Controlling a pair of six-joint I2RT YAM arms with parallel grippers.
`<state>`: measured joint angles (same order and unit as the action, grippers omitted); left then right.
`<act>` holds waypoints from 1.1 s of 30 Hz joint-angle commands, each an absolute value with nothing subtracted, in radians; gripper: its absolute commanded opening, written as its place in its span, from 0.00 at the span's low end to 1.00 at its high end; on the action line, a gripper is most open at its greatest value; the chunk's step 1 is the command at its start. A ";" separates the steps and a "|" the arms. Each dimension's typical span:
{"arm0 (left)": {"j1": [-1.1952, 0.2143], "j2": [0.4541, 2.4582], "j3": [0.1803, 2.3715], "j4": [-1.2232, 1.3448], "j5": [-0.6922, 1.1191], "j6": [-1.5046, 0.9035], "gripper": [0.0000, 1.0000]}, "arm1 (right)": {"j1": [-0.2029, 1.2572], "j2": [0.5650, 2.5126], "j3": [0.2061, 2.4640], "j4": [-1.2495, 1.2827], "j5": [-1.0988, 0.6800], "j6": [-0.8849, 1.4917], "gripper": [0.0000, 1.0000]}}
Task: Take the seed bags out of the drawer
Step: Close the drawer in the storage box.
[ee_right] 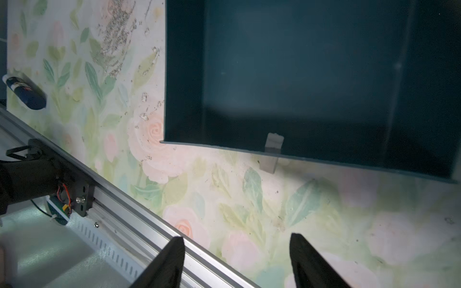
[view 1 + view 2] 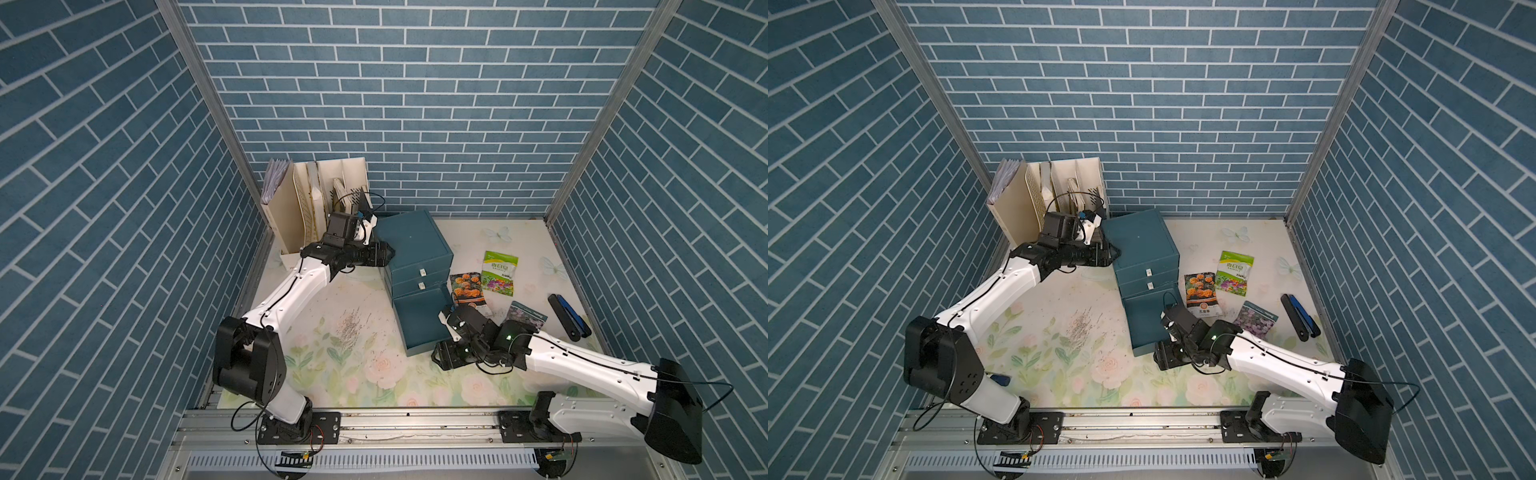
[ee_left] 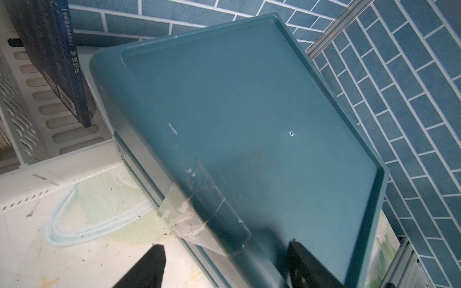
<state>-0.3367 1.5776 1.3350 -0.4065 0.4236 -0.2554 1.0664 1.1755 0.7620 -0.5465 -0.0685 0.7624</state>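
Observation:
All three seed bags lie on the floral mat to the right of the teal cabinet [image 2: 415, 241]. They are the orange marigold one [image 2: 468, 291], the green-white one [image 2: 500, 272] and the pink-purple one [image 2: 525, 316]. The drawer [image 2: 419, 324], lowest of three, is pulled out, and in the right wrist view the drawer [image 1: 299, 74] shows a bare floor behind its white pull tab [image 1: 273, 147]. My right gripper [image 1: 237, 261] hovers open over the mat just in front of the drawer, nothing between its fingers. My left gripper [image 3: 227, 245] is open at the cabinet's upper left edge.
A cream file rack [image 2: 316, 199] with books stands behind the left arm, against the back wall. A black and blue tool [image 2: 567, 318] lies near the right wall. A small dark blue tube [image 1: 25, 92] rests by the metal front rail [image 2: 374, 419].

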 commanded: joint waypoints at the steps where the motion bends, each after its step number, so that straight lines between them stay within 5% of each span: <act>1: -0.324 1.621 1.293 -0.595 0.342 -0.210 0.81 | 1.113 1.197 0.729 -0.441 0.062 0.862 0.72; 33: -0.321 1.635 1.300 -0.595 0.355 -0.204 0.81 | 1.113 1.334 0.667 -0.121 0.327 0.767 0.66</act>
